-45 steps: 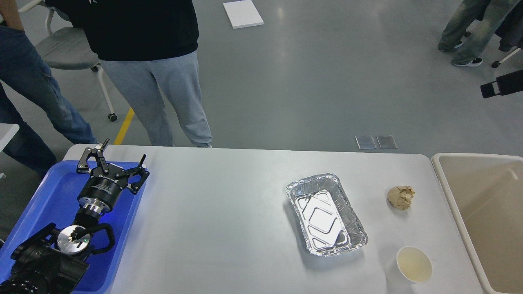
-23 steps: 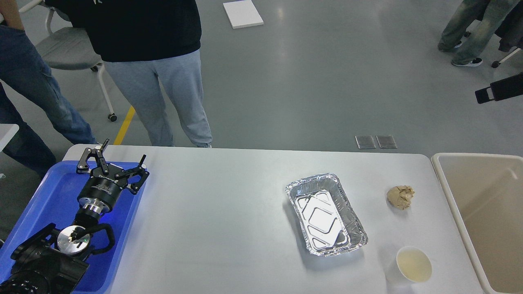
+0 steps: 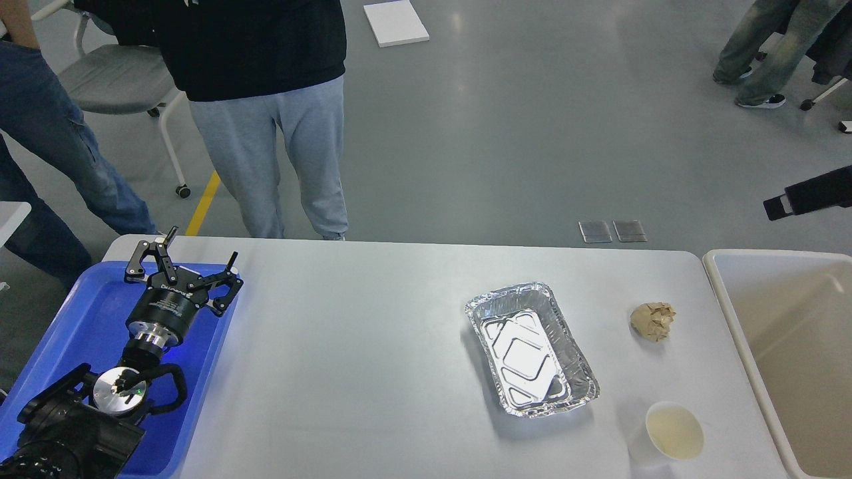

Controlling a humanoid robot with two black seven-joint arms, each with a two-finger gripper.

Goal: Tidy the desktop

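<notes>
The desktop (image 3: 359,372) is a wide pale grey-white tabletop. On it lie an empty foil tray (image 3: 531,348), a crumpled brown paper ball (image 3: 653,321) and a small paper cup (image 3: 674,432) with pale liquid. My left gripper (image 3: 204,243) is open and empty over the far right corner of the blue tray (image 3: 73,326), far left of these items. A black part (image 3: 805,193) comes in from the right edge above the floor, beyond the table. It looks like my right gripper, and its fingers cannot be told apart.
A beige bin (image 3: 732,313) stands against the table's right end. People stand behind the table at the far left (image 3: 266,100) and at the far right (image 3: 765,46). A chair (image 3: 113,80) is at the back left.
The black part at the right edge has moved down and left. The person in grey trousers has stepped right. My left arm and the table's items have not moved.
</notes>
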